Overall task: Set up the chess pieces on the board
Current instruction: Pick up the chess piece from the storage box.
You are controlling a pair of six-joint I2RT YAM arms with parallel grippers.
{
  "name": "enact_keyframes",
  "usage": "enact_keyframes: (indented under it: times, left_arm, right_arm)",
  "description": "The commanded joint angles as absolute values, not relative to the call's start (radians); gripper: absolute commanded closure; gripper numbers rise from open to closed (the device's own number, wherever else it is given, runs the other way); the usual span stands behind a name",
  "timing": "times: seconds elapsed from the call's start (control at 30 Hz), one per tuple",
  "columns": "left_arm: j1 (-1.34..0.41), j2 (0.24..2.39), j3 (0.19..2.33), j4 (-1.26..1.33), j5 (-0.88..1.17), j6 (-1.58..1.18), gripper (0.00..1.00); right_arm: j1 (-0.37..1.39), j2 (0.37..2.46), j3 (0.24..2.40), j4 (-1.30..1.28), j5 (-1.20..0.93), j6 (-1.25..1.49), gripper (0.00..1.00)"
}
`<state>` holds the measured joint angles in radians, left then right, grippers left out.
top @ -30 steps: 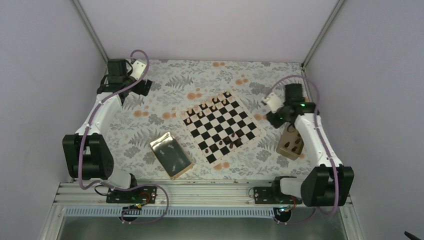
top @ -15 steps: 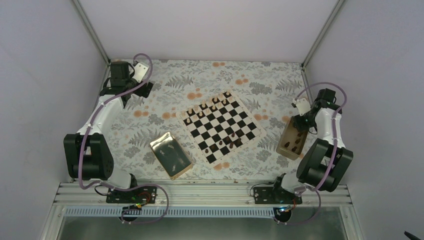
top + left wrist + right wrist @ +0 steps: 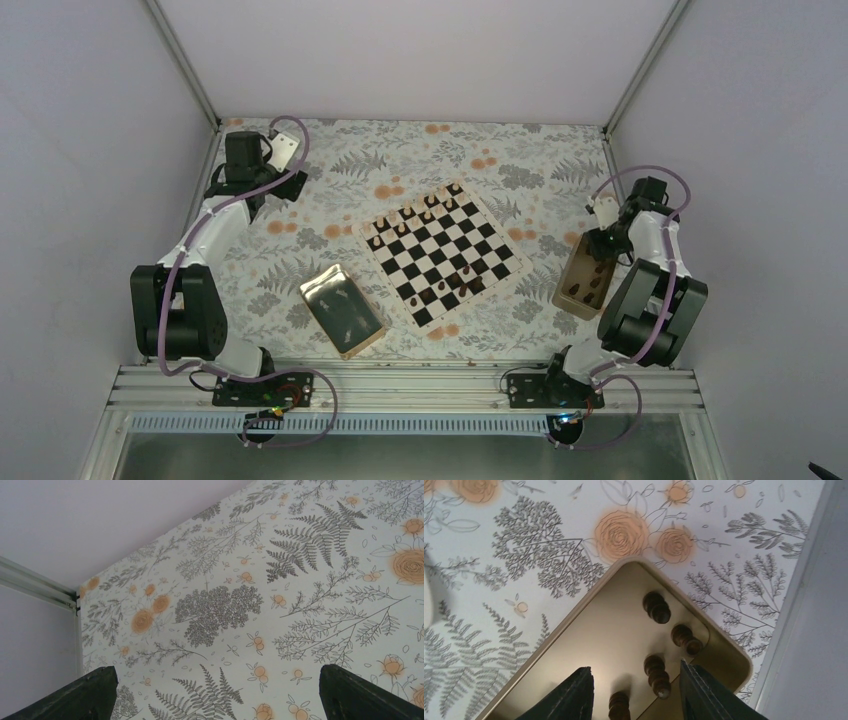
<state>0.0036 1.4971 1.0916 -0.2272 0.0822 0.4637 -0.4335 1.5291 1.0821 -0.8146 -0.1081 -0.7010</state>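
The board point(image 3: 443, 253) lies at the table's middle. Light chess pieces point(image 3: 408, 213) stand on its far rows and dark ones point(image 3: 464, 279) on its near right rows. More dark pieces point(image 3: 657, 607) lie in a small tan box point(image 3: 574, 611) at the right wall. My right gripper point(image 3: 634, 682) hangs open just above that box point(image 3: 583, 280); one dark piece point(image 3: 657, 675) lies below, between its fingers, untouched. Far from the board, my left gripper point(image 3: 215, 692) is wide open and empty over the patterned cloth at the far left point(image 3: 285, 182).
A shiny gold tray point(image 3: 342, 310) lies near the front, left of the board. The metal frame rail and right wall point(image 3: 819, 605) run close beside the box. The cloth has a fern and rose print.
My right arm swung from beside the board's right edge back to the tan box and folded over it, its jaws opening wider. The left arm shifted slightly at the far left.
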Motion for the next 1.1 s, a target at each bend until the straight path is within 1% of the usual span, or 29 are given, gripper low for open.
enact_keyframes:
  times: [0.0,0.27,0.67,1.07]
  left_arm:
    - [0.002,1.499,1.093,-0.188,0.083,0.476,0.0]
    - [0.002,1.492,1.091,-0.202,0.091,0.46,0.0]
    - [0.002,1.483,1.094,-0.21,0.096,0.45,0.0]
    - [0.002,1.489,1.093,-0.21,0.093,0.446,0.0]
  right_arm:
    - [-0.442,1.516,1.057,-0.73,-0.087,-0.644,0.53]
    - [-0.442,1.527,0.945,-0.637,-0.098,-0.598,0.53]
    - [-0.443,1.482,0.84,-0.485,-0.101,-0.58,0.53]
    - [-0.443,1.488,0.836,-0.424,-0.114,-0.565,0.53]
